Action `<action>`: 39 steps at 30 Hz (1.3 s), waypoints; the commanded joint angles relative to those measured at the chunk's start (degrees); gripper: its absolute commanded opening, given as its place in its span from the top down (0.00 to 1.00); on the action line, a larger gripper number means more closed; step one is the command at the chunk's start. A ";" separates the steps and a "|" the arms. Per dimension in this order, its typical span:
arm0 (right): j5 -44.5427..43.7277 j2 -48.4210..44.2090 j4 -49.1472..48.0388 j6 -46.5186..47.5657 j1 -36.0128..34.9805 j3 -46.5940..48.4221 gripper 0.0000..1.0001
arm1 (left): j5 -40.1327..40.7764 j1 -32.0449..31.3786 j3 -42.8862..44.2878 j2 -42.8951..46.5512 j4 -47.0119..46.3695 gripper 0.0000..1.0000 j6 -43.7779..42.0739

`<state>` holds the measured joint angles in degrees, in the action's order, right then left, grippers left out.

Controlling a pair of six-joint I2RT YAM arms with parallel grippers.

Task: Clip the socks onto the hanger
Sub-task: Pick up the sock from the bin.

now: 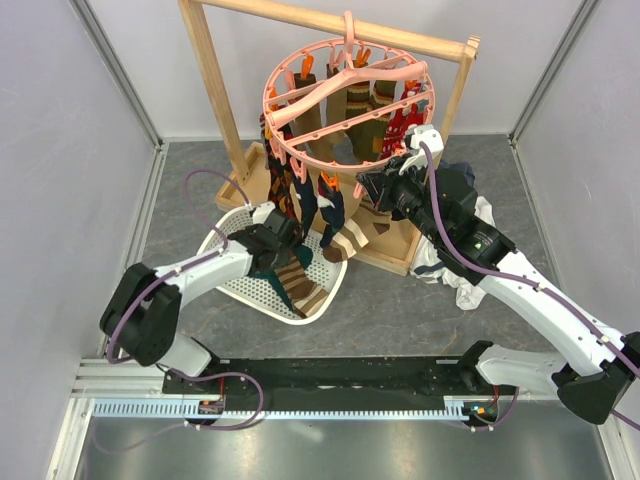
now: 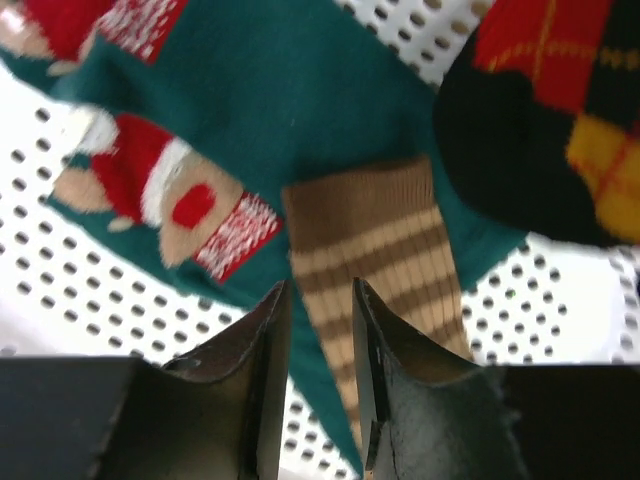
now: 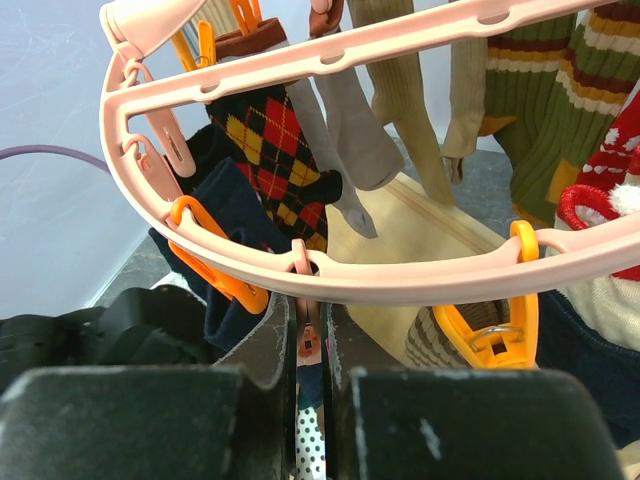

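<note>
The pink ring hanger [image 1: 345, 100] hangs from the wooden rack with several socks clipped to it. My right gripper [image 1: 372, 186] is at the ring's near edge. In the right wrist view it [image 3: 312, 320] is shut on a pink clip [image 3: 310, 345] hanging under the ring [image 3: 420, 282]. My left gripper [image 1: 280, 236] is down in the white mesh basket [image 1: 236, 288]. In the left wrist view its jaws [image 2: 319, 287] stand narrowly open over a brown-striped sock [image 2: 370, 240]. That sock lies on a dark teal sock with red and white figures [image 2: 260, 110].
A dark argyle sock [image 2: 560, 110] hangs at the upper right of the left wrist view. Orange clips [image 3: 215, 265] [image 3: 495, 320] flank the pinched clip. White and grey garments [image 1: 470, 280] lie under my right arm. The rack's wooden post [image 1: 212, 90] and base [image 1: 385, 255] stand behind the basket.
</note>
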<state>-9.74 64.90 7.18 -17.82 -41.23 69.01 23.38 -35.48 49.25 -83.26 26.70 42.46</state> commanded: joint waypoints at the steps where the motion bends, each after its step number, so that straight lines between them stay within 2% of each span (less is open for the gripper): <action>1: 0.24 0.22 0.12 -0.46 0.28 -0.98 0.99 | -0.61 0.42 4.09 -4.70 -3.93 0.64 -2.20; 10: 0.07 0.40 0.11 -0.63 0.28 -1.16 0.99 | -1.23 0.68 5.94 -12.18 -4.81 0.64 -2.91; 13: 0.07 0.40 0.11 -0.72 0.28 -1.25 0.99 | -1.93 0.77 6.03 -14.03 -4.81 0.67 -2.91; 16: -0.11 0.22 0.11 -0.72 0.28 -1.42 0.99 | -2.46 0.77 5.85 -13.68 -4.46 0.78 -2.91; 17: -0.11 0.22 0.20 -0.72 0.28 -1.34 0.99 | -2.81 0.68 5.77 -13.07 -4.20 0.86 -2.99; 20: -0.19 -0.04 0.29 -0.72 0.28 -1.34 0.99 | -1.94 0.68 5.76 -9.38 -3.06 0.92 -3.43; 29: -0.19 -0.30 0.73 -0.72 0.28 -0.81 0.99 | 0.18 0.68 6.29 0.20 0.28 0.87 -5.72; 34: -0.28 -0.30 0.82 -0.90 0.28 -0.81 0.99 | -0.96 0.68 6.47 0.47 0.46 0.85 -5.81; 39: -0.28 -0.13 0.73 -1.25 0.28 -1.16 0.99 | -2.98 0.51 5.94 -3.13 0.02 0.83 -5.46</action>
<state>-9.78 64.95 6.85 -18.31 -41.04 68.53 21.82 -35.05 54.54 -83.96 27.18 38.48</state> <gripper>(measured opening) 0.092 0.163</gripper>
